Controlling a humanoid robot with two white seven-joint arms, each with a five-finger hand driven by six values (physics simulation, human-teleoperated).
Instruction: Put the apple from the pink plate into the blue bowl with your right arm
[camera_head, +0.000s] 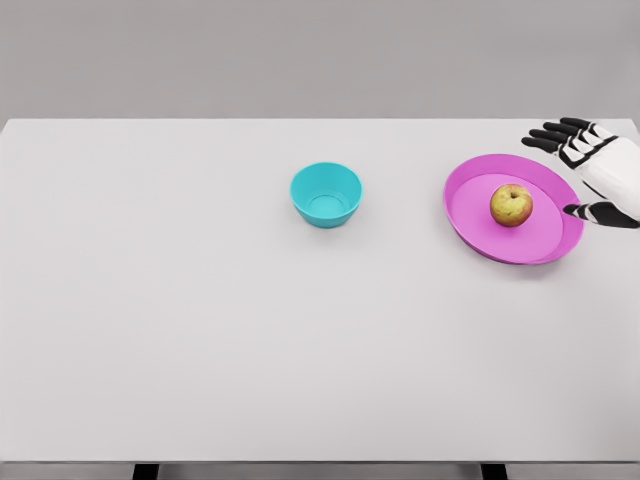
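You have the apple (511, 205) sitting on the pink plate (480, 235), about in the plate's middle, stem dimple up, its skin yellow-green with a reddish blush. The plate lies flat on the white desk (200, 330), close to the desk's right edge and in its far half. Your right hand (595, 170) comes in from the right edge of the picture and hangs just beside the plate's right rim, near the desk's far right corner. Its fingers (556, 133) are spread and loosely extended, dark-tipped, pointing left over the far right of the plate's rim, while the thumb (590, 211) reaches out lower down, by the rim's right side. The hand holds nothing and is apart from the apple, with a stretch of bare pink plate between them. You cannot tell from this view whether the thumb touches the rim or floats above it. The blue bowl (326, 194) stands upright to the left of the plate, well apart from it, near the middle of the desk's width and in the far half; it looks more teal than blue, and only its own inner wall and floor show inside it.
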